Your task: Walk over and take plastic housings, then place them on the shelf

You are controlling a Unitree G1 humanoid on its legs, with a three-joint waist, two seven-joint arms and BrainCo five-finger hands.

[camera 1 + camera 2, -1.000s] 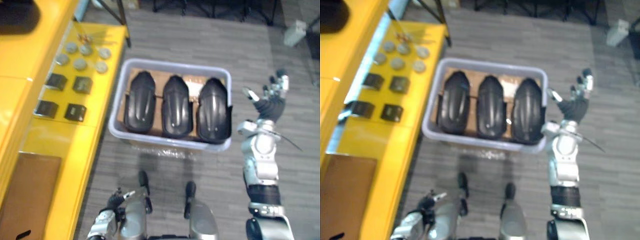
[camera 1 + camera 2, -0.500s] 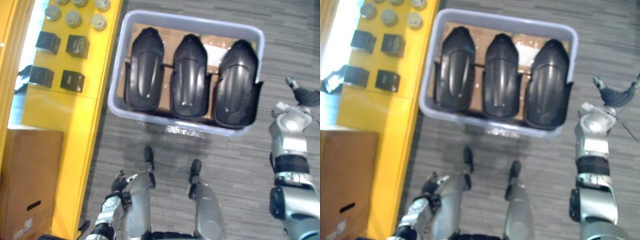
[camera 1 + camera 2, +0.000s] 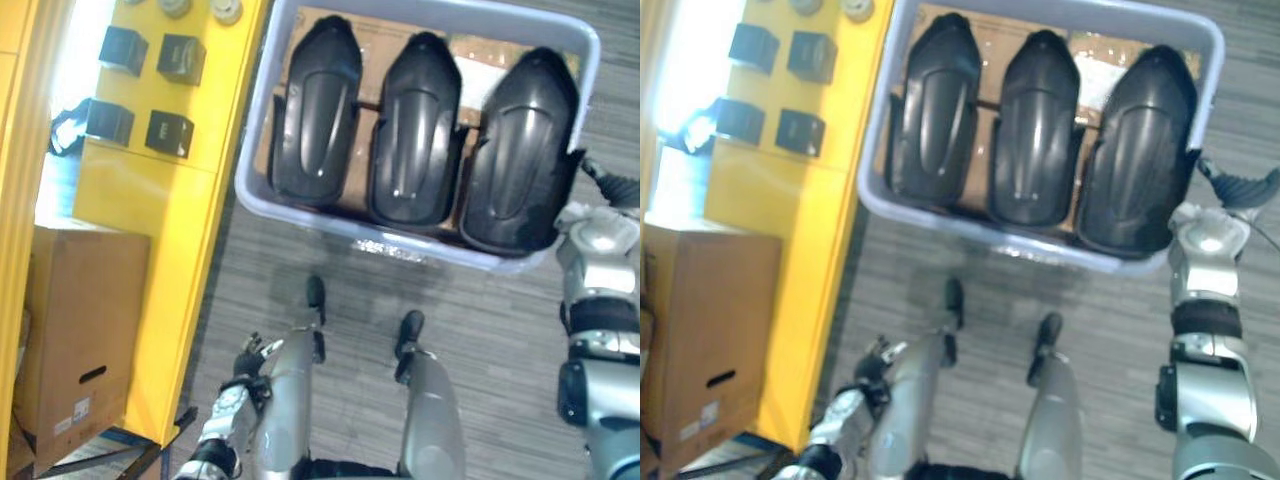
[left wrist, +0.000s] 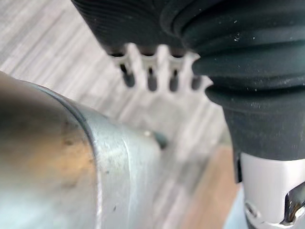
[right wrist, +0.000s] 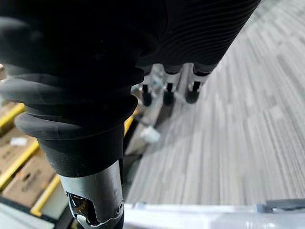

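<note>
Right hand (image 3: 1238, 186) just beside rightmost housing (image 3: 1137, 150) (in bin (image 3: 1040, 245))

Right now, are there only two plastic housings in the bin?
No, three black plastic housings lie side by side in the pale grey bin.

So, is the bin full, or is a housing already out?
Full: three black housings lie side by side in the grey bin, spanning it wall to wall with no free slot.

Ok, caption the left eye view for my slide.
Three black plastic housings lie side by side in a grey bin beside the yellow shelf, right hand at the bin's corner.
</note>
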